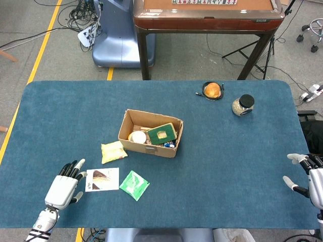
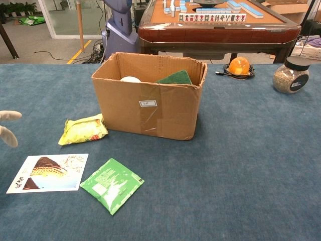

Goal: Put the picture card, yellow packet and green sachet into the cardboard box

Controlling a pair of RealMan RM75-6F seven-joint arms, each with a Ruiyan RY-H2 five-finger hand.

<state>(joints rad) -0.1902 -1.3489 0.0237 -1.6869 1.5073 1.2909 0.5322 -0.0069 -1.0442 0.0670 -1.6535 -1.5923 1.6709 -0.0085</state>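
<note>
The picture card (image 1: 102, 179) (image 2: 48, 172) lies flat near the table's front left. To its right is the green sachet (image 1: 134, 185) (image 2: 111, 184). The yellow packet (image 1: 113, 151) (image 2: 83, 129) rests just left of the open cardboard box (image 1: 149, 146) (image 2: 149, 104), which holds a green item and a white one. My left hand (image 1: 64, 188) hovers just left of the card, open, holding nothing; only its fingertips (image 2: 7, 125) show at the chest view's left edge. My right hand (image 1: 309, 177) is open at the far right edge, far from everything.
An orange ball on a black ring (image 1: 213, 89) (image 2: 238, 66) and a black-lidded jar (image 1: 243, 105) (image 2: 290, 75) stand at the back right. A mahjong table (image 1: 208, 15) stands beyond the far edge of the blue table (image 1: 227, 166).
</note>
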